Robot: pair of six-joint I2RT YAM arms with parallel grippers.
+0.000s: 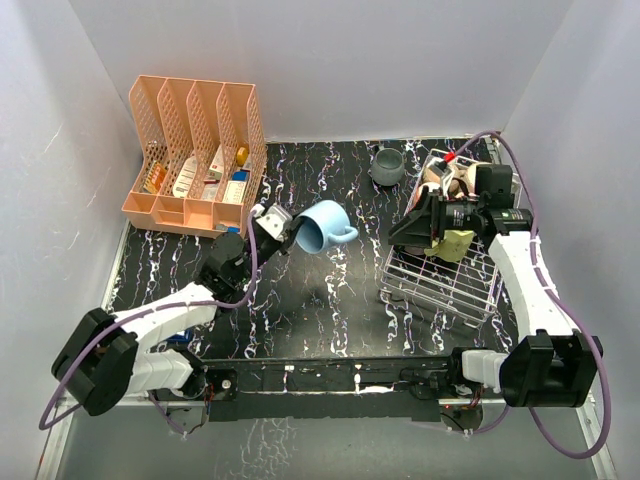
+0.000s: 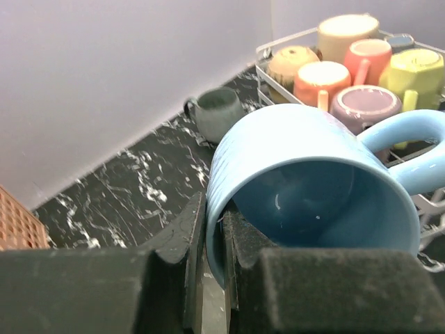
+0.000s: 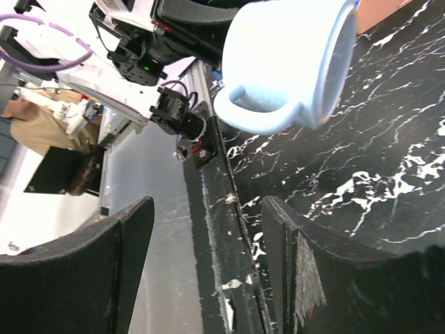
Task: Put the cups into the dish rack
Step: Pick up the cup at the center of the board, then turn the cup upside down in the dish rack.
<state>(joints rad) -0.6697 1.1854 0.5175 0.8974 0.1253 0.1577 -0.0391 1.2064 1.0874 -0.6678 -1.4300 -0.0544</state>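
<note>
1. Left gripper (image 2: 212, 229) is clamped tight on the rim of the light blue mug (image 1: 322, 226), with one finger inside the wall and one outside.
2. The blue mug is off the table (image 1: 320, 310), above its middle. It is tipped on its side, mouth toward the left arm, handle pointing right at the dish rack (image 1: 440, 285).
3. The rack sits at the right of the table, apart from the held mug.
4. Right gripper (image 3: 208, 264) hangs over the rack's left side, jaws well apart with nothing between them.
5. The far end of the rack holds a yellow-green mug (image 2: 416, 73), mauve mug (image 2: 365, 106), two pink mugs (image 2: 321, 80), cream mug (image 2: 348, 31) and tan mug (image 2: 292, 64), packed close together.
6. Grey mug (image 1: 387, 167) stands upright on the table just left of the rack's far corner, outside it.
7. Peach organizer (image 1: 190, 150) is at the far left.
</note>
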